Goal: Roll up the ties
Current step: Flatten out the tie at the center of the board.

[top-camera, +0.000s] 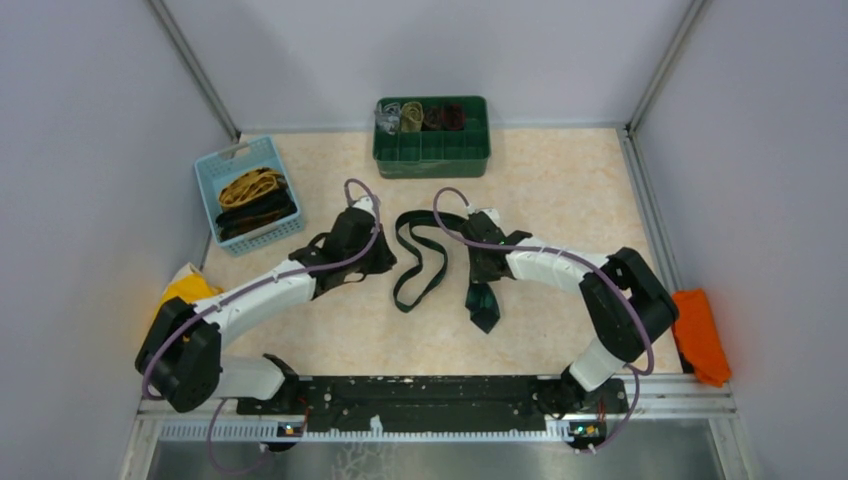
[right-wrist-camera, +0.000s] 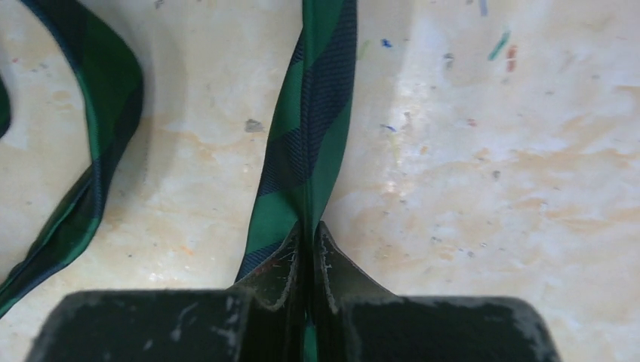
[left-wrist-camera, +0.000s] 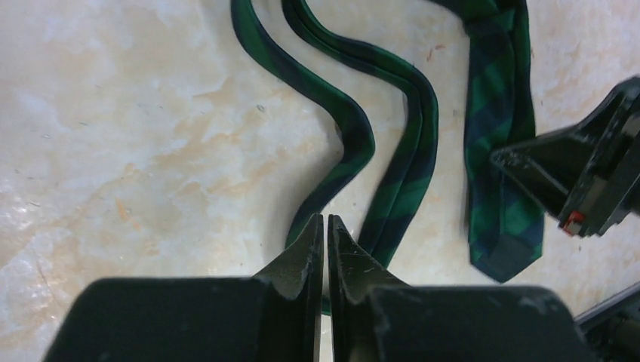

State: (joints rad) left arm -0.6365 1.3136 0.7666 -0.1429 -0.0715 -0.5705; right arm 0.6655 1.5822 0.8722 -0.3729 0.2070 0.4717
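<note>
green tie (top-camera: pixel 428 262) lay looped mid-surface (top-camera: pixel 560 180), wide end toward 6 o'clock | right pincer (right-wrist-camera: pixel 308 243) clenched on a tie strip | left pincer (left-wrist-camera: pixel 325 234) nearly closed, grasping nothing, at tie's 9 o'clock | rolled ties (top-camera: pixel 420 116) in green bin (top-camera: pixel 432 152) at 12 o'clock
</note>
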